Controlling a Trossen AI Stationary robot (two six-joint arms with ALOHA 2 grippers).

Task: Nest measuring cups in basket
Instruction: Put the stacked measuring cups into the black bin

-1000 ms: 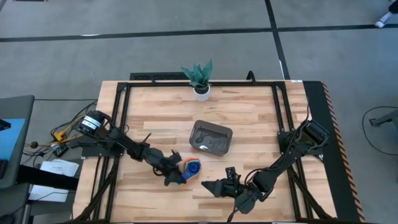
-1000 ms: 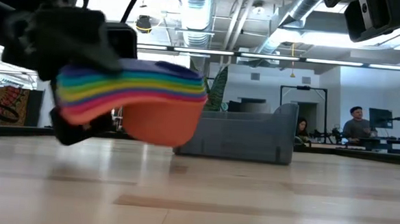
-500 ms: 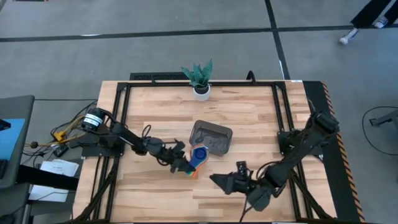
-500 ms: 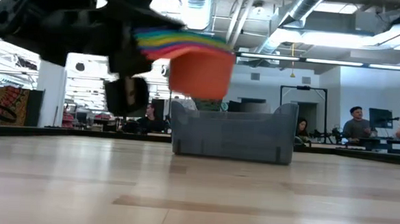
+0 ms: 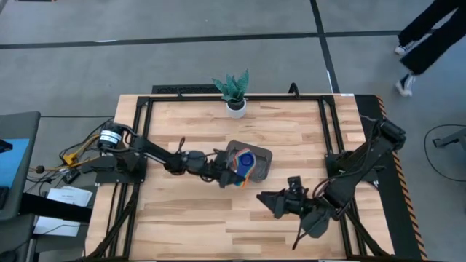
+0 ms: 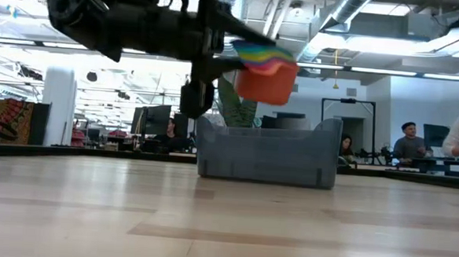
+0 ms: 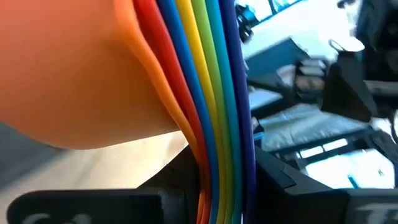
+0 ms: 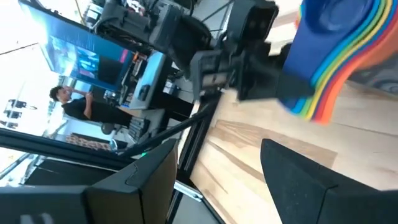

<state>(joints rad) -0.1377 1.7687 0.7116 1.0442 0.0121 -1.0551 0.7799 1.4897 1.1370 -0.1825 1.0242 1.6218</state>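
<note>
- Cups [image 5: 244,161]: a nested rainbow stack, held in the air over the basket's [image 5: 260,168] left end, orange cup [image 6: 265,83] lowest and clear of the rim.
- Left gripper [image 5: 231,168]: fingers clamped on the stack's handles.
- Right gripper [image 5: 266,199]: fingers spread wide, holding nothing, high over the table near its front edge, well apart from the basket.
- Plant [image 5: 233,91]: at the table's far edge.

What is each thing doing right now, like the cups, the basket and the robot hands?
Measuring cups: nested in one stack, held in the air above the basket.
Basket: sitting flat on the table, nothing seen inside.
Left gripper: shut on the cups' handles.
Right gripper: open, holding nothing.
Plant: upright.
</note>
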